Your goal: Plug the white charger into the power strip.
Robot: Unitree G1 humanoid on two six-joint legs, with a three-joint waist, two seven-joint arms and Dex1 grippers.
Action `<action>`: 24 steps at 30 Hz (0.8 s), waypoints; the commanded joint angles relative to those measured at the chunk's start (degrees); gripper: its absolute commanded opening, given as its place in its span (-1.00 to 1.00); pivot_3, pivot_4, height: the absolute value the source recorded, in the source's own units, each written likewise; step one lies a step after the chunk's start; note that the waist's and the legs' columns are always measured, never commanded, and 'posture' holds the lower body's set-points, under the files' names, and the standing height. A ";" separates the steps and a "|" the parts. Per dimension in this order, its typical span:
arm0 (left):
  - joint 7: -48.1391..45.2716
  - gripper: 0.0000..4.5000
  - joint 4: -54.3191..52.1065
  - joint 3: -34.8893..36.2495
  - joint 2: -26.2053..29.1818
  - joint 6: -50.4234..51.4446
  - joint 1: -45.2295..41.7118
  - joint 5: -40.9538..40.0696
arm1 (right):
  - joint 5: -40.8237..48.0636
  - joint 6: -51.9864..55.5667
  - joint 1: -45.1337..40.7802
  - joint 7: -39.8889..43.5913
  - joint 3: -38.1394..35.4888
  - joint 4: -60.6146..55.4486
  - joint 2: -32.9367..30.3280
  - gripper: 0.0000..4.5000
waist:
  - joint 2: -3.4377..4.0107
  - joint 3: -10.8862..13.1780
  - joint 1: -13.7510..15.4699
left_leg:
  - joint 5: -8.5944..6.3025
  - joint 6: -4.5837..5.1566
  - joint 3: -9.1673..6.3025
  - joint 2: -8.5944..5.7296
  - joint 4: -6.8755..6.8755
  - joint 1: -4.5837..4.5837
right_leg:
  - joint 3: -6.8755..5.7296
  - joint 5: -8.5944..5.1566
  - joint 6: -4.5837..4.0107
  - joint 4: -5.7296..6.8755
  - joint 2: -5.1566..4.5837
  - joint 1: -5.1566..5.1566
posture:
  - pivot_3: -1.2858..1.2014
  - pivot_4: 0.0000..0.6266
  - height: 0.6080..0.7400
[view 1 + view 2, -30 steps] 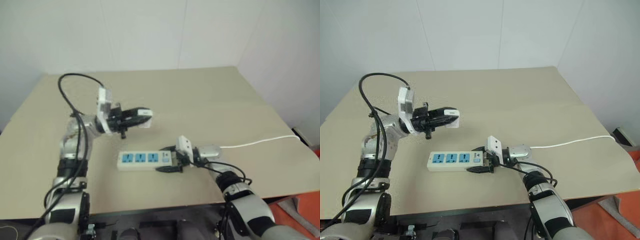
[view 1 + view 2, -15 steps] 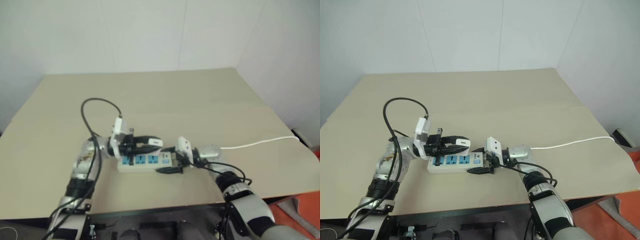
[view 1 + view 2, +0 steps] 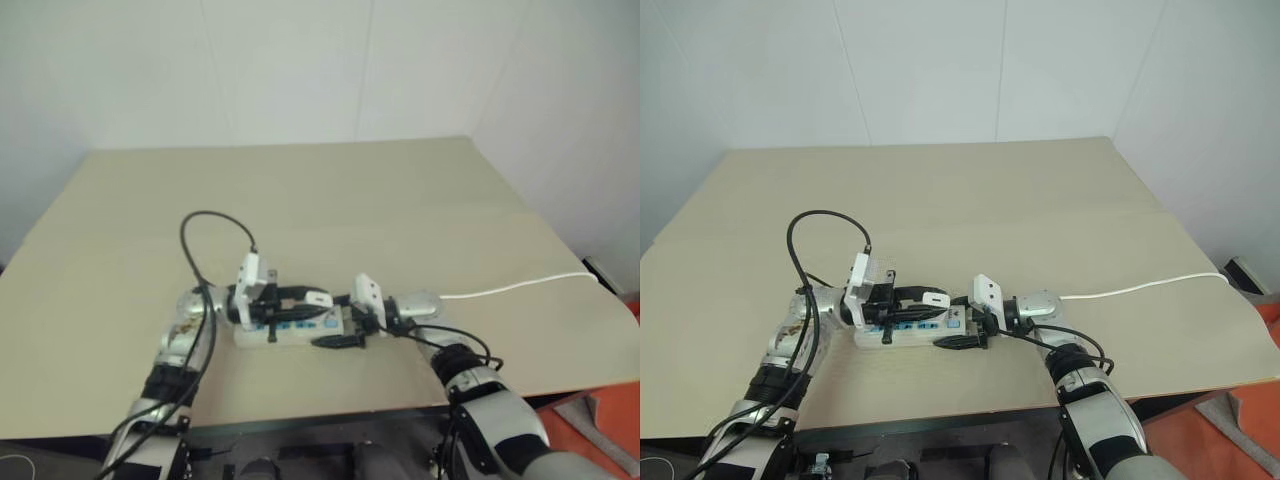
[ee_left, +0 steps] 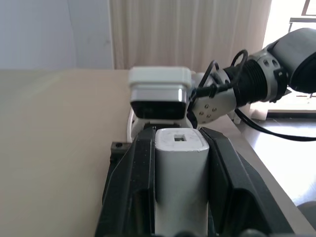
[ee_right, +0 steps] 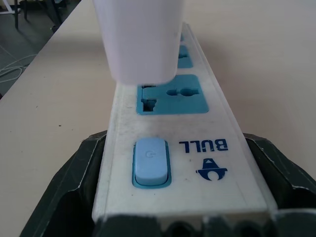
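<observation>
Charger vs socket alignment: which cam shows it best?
Right wrist view. It looks along the power strip with the charger just above the socket nearest the switch. The left wrist view shows the charger's back end between the left gripper's fingers. The eye views show it small over the strip.

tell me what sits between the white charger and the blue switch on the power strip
One blue socket face, partly under the white charger, which the left gripper holds just above it. Beyond it toward the switch is bare white power strip casing, per the right wrist view.
</observation>
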 commanded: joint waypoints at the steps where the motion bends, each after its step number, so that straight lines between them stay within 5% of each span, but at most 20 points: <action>1: -0.60 -0.55 1.51 -0.39 0.12 -3.18 -0.36 0.92 | 0.22 0.67 0.48 0.68 0.51 -1.46 0.60 0.52 | 0.00 0.00 0.02 | 0.00 0.00 0.00 0.00 0.00 0.00 | 0.00 0.00 0.00 0.00 0.00 0.00 | 0.03 -0.52 1.00; 24: -2.17 -0.55 6.90 0.31 3.55 -5.56 0.48 2.34 | 0.46 2.12 1.22 1.24 0.60 -3.42 -0.64 0.52 | 0.00 0.00 0.00 | 0.00 0.00 0.00 0.00 -0.06 0.03 | 0.00 -0.01 0.01 -0.04 0.00 0.03 | 0.03 -0.52 1.00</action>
